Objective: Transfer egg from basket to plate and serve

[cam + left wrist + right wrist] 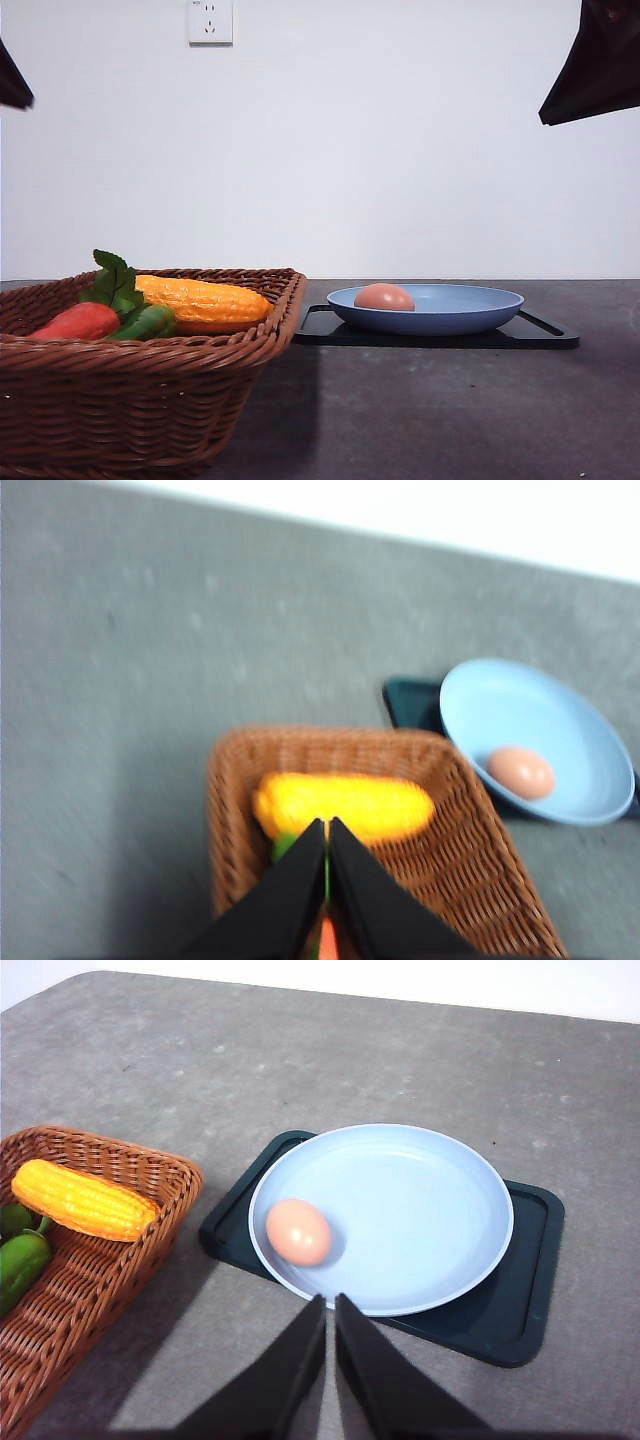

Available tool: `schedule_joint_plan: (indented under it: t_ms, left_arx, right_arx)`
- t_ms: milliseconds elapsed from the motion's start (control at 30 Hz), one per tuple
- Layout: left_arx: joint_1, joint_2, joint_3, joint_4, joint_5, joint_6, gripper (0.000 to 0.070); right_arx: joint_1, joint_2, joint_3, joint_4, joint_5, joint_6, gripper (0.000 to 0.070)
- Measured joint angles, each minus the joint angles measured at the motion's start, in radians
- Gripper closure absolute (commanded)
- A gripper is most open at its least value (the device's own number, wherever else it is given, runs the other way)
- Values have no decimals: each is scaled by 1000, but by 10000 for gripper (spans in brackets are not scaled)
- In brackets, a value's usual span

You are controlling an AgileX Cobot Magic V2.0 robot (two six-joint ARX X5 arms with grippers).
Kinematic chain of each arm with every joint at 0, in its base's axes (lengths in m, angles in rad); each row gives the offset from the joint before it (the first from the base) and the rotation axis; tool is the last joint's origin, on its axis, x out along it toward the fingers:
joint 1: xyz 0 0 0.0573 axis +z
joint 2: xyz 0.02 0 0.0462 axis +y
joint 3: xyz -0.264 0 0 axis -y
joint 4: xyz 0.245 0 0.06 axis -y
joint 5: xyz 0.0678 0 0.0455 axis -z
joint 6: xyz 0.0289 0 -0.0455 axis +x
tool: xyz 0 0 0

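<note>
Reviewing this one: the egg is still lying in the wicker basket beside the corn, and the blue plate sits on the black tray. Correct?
Not quite. The egg lies on the plate, not in the basket, as the right wrist view shows. The plate does sit on the tray.

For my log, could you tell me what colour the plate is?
Matte light blue plate, clearest in the right wrist view.
</note>
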Motion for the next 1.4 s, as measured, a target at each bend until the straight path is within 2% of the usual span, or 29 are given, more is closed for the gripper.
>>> schedule_joint_plan:
  t_ms: [100, 200, 400, 600, 1167, 1300, 1400]
  left_arx:
    - [62, -120, -3, 0, 0, 93, 700]
    - [159, -236, -38, 24, -1, 145, 700]
    - [354, -394, -213, 76, -1, 181, 700]
    - [464, -501, -373, 123, 11, 189, 700]
    - [487, -536, -526, 127, 170, 191, 700]
    - [487, -537, -533, 139, 227, 192, 700]
    - [487, -537, -536, 146, 236, 191, 700]
  right_arx:
    - [0, 0, 0, 0, 0, 0, 700]
    - [0, 0, 0, 0, 0, 0, 700]
    - [0, 0, 0, 0, 0, 0, 700]
    - [0, 0, 0, 0, 0, 0, 700]
    - [0, 0, 0, 0, 0, 0, 700]
    - [0, 0, 0, 1, 0, 0, 700]
    - [0, 0, 0, 0, 0, 0, 700]
